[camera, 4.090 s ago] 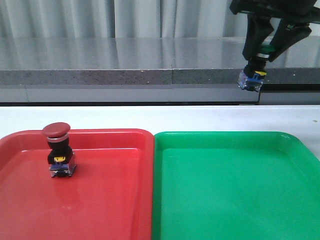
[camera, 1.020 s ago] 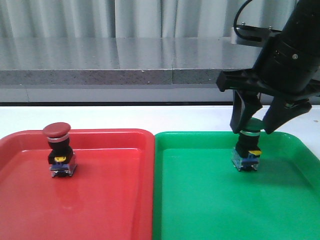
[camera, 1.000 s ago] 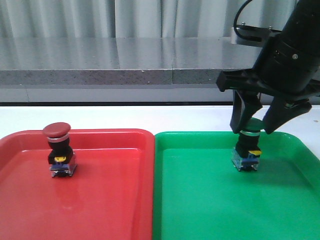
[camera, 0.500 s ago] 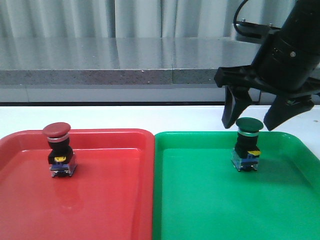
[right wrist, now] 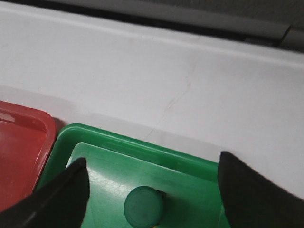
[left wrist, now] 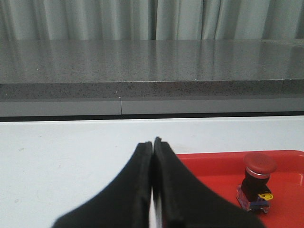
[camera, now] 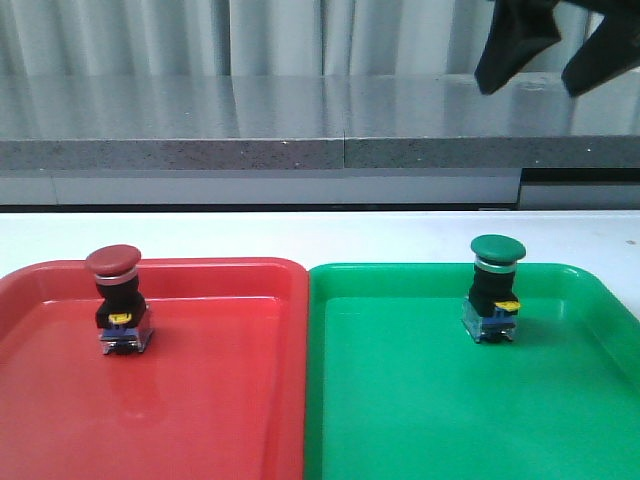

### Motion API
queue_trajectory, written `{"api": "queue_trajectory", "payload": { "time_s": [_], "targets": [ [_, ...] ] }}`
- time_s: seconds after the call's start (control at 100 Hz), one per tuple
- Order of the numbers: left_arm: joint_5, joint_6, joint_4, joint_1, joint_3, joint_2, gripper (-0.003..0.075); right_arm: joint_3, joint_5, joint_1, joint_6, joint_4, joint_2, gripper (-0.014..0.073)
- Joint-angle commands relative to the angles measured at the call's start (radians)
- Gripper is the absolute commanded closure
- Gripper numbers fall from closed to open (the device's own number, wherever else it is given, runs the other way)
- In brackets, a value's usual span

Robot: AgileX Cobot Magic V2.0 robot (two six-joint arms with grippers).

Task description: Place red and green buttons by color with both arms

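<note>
The green button (camera: 494, 288) stands upright in the green tray (camera: 420, 400), near its far edge; it also shows from above in the right wrist view (right wrist: 143, 206). The red button (camera: 118, 300) stands upright in the red tray (camera: 200, 400), also seen in the left wrist view (left wrist: 257, 181). My right gripper (camera: 545, 62) is open and empty, high above the green button at the top right; in its wrist view (right wrist: 152, 164) the jaws stand wide apart. My left gripper (left wrist: 153, 141) is shut and empty, beside the red tray; it is out of the front view.
The two trays lie side by side on a white table (camera: 320, 235). A grey stone ledge (camera: 250, 150) runs along the back, with curtains behind it.
My right gripper carried the green button down into the green tray, let it go, opened, and has risen well above it. The red button has not moved.
</note>
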Motion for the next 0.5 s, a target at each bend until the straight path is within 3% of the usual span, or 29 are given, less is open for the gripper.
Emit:
{"api": "queue_trajectory", "payload": {
  "time_s": [0.0,0.15,0.49],
  "targets": [
    [-0.085,-0.006,-0.003,0.002,0.042,-0.030,0.0739,-0.007,-0.061,-0.003,-0.009,-0.042,-0.087,0.0034],
    [-0.085,-0.006,-0.003,0.002,0.042,-0.030,0.0739,0.059,-0.069,-0.003,-0.009,-0.053,-0.187,0.0090],
    [-0.085,-0.006,-0.003,0.002,0.042,-0.030,0.0739,0.227,-0.102,-0.004,-0.009,-0.122,-0.434,0.0587]
  ]
}}
